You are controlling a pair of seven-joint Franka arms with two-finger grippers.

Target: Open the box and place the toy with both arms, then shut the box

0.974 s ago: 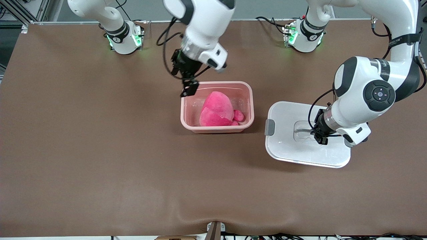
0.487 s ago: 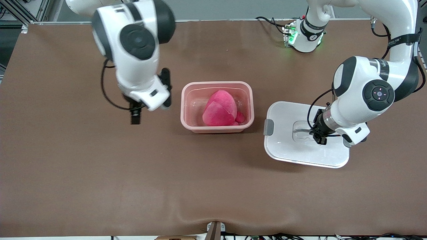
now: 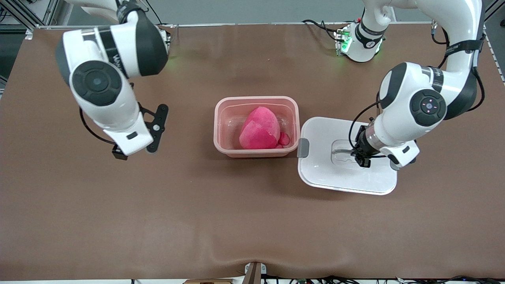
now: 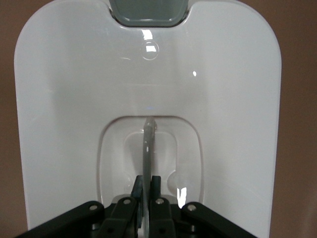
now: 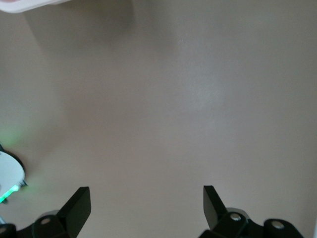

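Observation:
The box's pink base (image 3: 218, 130) stands open at mid-table with the pink toy (image 3: 260, 128) lying inside. The white lid (image 3: 335, 175) lies level beside the base, toward the left arm's end, its grey clip (image 3: 303, 147) almost at the base's wall. My left gripper (image 3: 361, 157) is shut on the lid's recessed handle. In the left wrist view my left gripper (image 4: 147, 186) pinches the thin handle (image 4: 147, 144) of the lid (image 4: 64, 99). My right gripper (image 3: 134, 153) is open and empty over bare table toward the right arm's end; the right wrist view shows my right gripper (image 5: 146, 203) with its jaws wide apart.
The brown table mat (image 3: 252, 221) covers the table. The arm bases (image 3: 361, 43) stand along the edge farthest from the front camera. A pale corner (image 5: 29, 5) shows at the edge of the right wrist view.
The right arm has swung away from over the box toward its own end of the table. My left gripper has carried the lid closer to the box base.

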